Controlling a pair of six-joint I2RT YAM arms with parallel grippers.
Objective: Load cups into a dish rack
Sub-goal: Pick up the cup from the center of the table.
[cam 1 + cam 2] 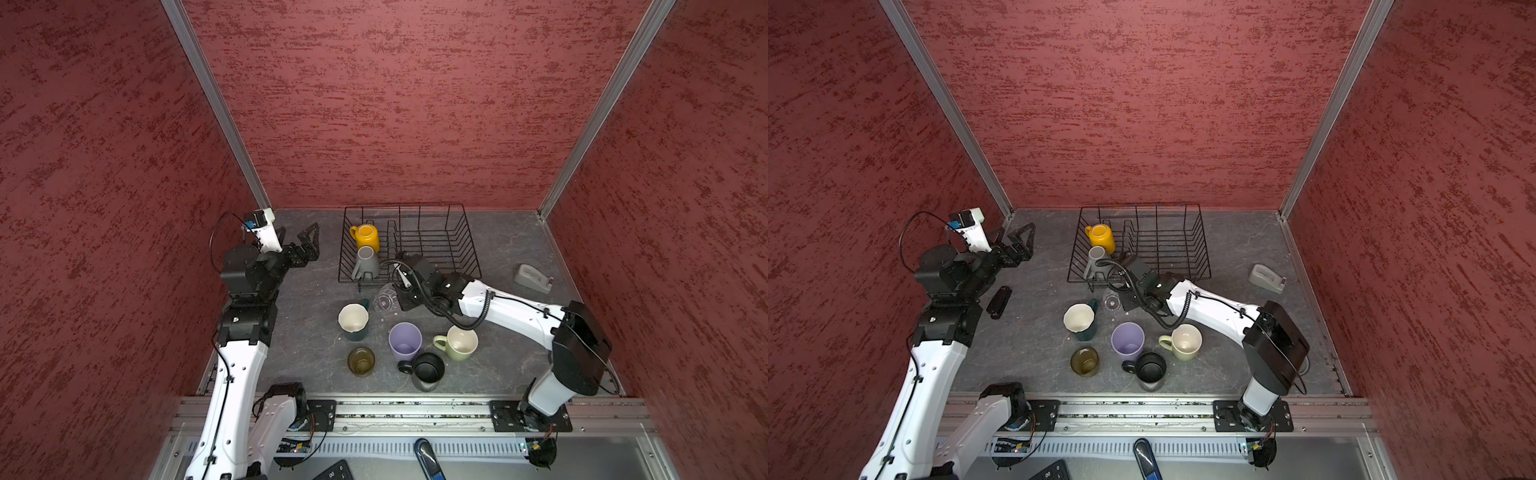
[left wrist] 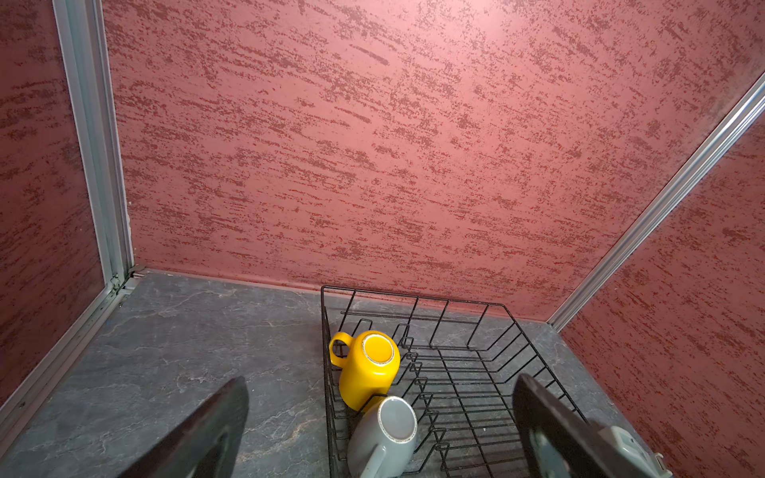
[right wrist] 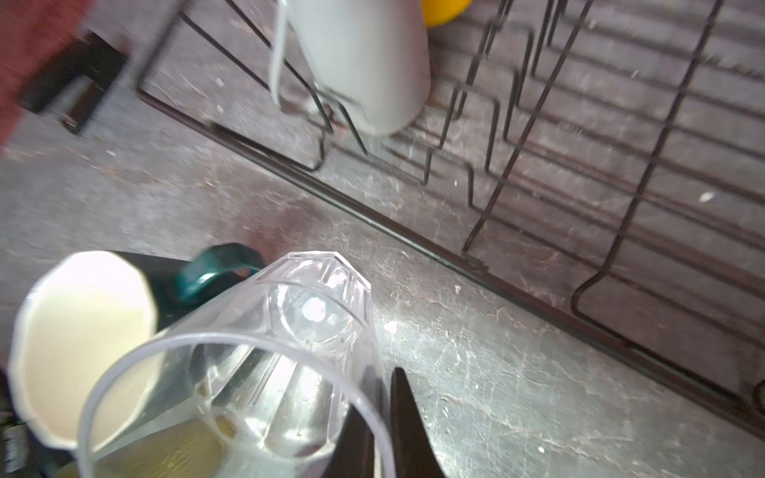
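While my right gripper (image 3: pixel 385 383) is clenching clear glass (image 3: pixel 248 364) by rim only, I am risking slip, or knock against teal mug (image 3: pixel 82 343) just beside.

Both arms wear glossy white shells between blocky black joint housings. Thin black cables (image 1: pixel 224 399) run clipped along the left arm (image 1: pixel 245 370); a coiled black cord (image 1: pixel 484 309) loops off the right arm (image 1: pixel 509 313). The left gripper (image 1: pixel 299 230) has matte black triangular fingers (image 1: pixel 311 237). Black base plates (image 1: pixel 505 415) show silver screws.
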